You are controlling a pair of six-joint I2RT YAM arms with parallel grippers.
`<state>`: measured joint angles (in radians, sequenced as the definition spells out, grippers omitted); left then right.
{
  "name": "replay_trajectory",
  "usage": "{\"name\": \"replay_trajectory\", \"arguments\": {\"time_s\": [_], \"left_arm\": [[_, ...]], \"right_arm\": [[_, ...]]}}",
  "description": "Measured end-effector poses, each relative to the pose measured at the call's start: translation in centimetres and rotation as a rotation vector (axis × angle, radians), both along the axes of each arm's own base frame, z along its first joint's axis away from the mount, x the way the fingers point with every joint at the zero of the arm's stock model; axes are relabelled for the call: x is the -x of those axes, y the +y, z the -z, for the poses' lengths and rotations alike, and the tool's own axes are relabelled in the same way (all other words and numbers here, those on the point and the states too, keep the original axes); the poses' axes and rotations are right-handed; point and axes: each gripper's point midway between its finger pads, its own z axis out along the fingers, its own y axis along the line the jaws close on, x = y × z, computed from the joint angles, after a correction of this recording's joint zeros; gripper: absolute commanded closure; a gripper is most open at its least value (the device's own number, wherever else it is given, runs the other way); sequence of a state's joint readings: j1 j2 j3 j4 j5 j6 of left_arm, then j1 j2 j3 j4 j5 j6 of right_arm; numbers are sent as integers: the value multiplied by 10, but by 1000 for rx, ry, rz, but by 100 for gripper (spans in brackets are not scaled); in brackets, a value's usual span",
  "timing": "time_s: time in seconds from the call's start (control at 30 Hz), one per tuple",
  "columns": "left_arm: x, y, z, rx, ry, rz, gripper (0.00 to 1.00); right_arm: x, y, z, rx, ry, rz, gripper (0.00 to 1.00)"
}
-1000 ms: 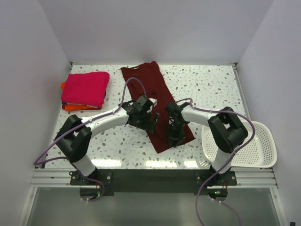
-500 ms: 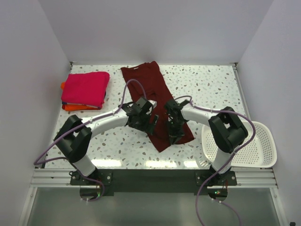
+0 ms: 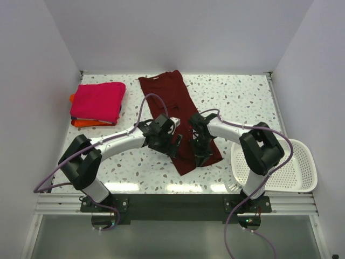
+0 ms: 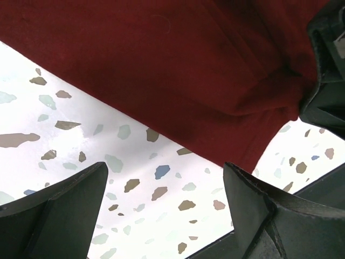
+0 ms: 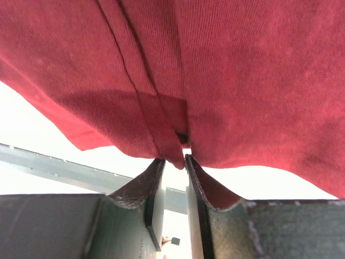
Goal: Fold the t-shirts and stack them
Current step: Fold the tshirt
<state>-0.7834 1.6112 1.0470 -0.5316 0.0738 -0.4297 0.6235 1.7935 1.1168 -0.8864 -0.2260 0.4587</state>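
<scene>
Pinching the maroon t-shirt (image 5: 215, 81), the right hand (image 5: 172, 161) sits beside the spread left hand (image 4: 164, 178).

Table (image 3: 242, 97): widest open lane is the bare speckled surface right of the maroon t-shirt (image 3: 170, 97), running from the far edge toward the white slotted basket (image 3: 294, 167).
Basket fills the near right corner and overhangs the table edge.
Far left corner is taken by the pink folded t-shirt (image 3: 99, 100) stacked on the orange one (image 3: 80, 123). A bare strip runs between the stack and the maroon shirt.
Left arm (image 3: 116, 141) crosses the near left diagonally.
Centre is crowded. Left gripper (image 3: 171, 144), jaws wide, and right gripper (image 3: 200, 157), jaws pinched on the shirt's near hem, sit close together.
Walls (image 3: 178, 38) close three sides.
</scene>
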Motion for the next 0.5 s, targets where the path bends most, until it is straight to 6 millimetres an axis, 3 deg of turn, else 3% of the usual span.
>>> {"name": "replay_trajectory", "arguments": {"time_s": [0.33,0.5], "left_arm": [[17,-24,-2,-2,3,-17,11],[17,-37,9,-43,-1,-5,13]], "right_arm": [[-3,-8,-11,13,-28,-56,72],[-11,-16,-9,-1,-53,-36,72]]}}
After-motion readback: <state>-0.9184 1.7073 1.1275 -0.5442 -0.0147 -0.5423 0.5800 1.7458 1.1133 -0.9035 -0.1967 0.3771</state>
